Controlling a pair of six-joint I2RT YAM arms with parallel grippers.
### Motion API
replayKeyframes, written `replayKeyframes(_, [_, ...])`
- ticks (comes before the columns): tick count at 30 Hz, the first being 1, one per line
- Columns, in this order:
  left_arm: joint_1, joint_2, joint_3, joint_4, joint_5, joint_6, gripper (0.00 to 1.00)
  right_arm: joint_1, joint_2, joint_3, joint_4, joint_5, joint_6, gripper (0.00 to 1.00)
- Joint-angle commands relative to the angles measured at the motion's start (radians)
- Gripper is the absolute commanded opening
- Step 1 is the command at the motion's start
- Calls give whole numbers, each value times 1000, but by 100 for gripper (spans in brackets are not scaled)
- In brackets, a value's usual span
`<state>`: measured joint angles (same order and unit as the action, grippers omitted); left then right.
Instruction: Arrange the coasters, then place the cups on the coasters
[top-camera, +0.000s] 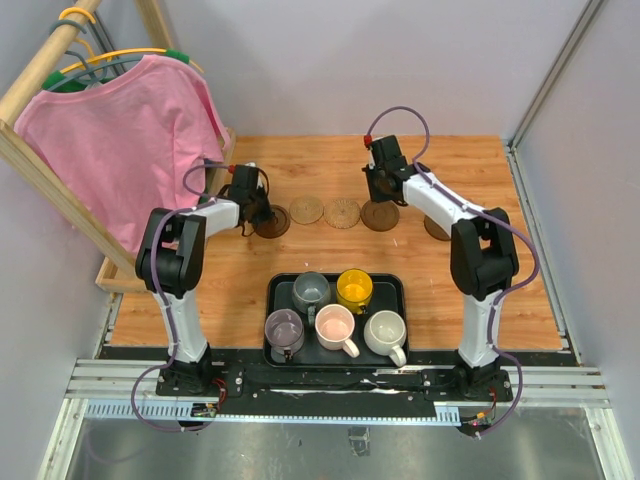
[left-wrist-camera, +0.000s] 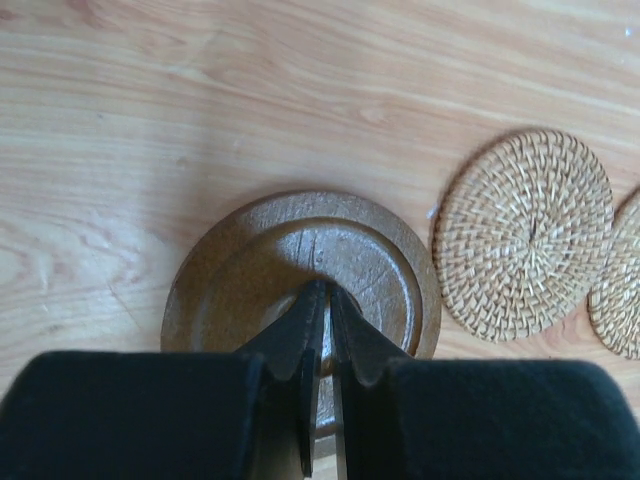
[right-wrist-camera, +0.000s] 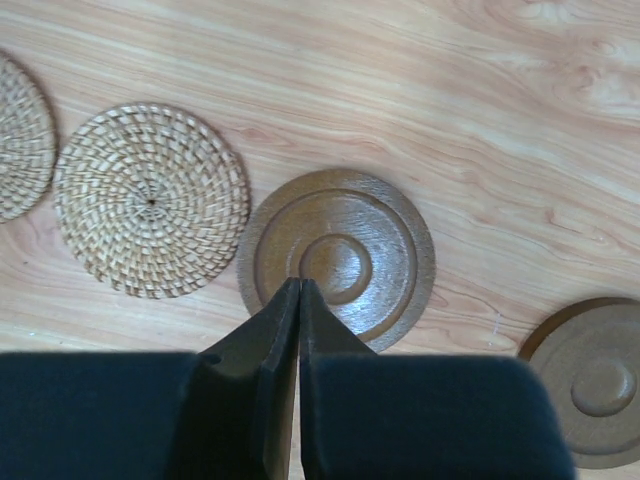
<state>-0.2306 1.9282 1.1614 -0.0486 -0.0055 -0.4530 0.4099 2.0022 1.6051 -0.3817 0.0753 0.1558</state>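
Five cups sit in the tray (top-camera: 398, 290) just ahead of the arm bases: purple cup (top-camera: 283, 328), pink cup (top-camera: 335, 325) and white cup (top-camera: 385, 333) in the near row, grey-blue cup (top-camera: 311, 290) and yellow cup (top-camera: 354, 288) behind. None stands on a coaster yet. They look like glazed ceramic, so I judge them stiff, weighty for their size, slick and easy to chip. A pinch across the wall at the rim, away from the handle, seems the safest hold. They stand close together, so fingers would have little room to drop in.

Beyond the tray, five coasters lie flat in a rough row on the table (top-camera: 480, 290): left brown coaster (left-wrist-camera: 300, 270), left tan coaster (top-camera: 307, 210), right tan coaster (top-camera: 342, 213), middle brown coaster (right-wrist-camera: 335, 255), and right brown coaster (right-wrist-camera: 595, 380), partly hidden behind the right arm in the top view.

The left gripper (left-wrist-camera: 322, 292) has its fingers nearly together, with only a slit between, tips over the left brown coaster; contact I cannot tell. The right gripper (right-wrist-camera: 300, 285) is closed on nothing, tips above the middle brown coaster's near rim.

These discs look thin, light and rigid. Lying flat they offer little to pinch, so pressing down and sliding, or nipping a rim, seems apt. The woven tan ones should drag more than the smooth brown ones.
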Motion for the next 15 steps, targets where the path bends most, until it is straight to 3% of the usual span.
replayKeyframes(1, [58,59,47,1,18,-25,12,72,-8,-13,19,-38,-39,5])
replayKeyframes(15, [100,87,109,48,152,-10,12,190,145,156,0,-24,-79,8])
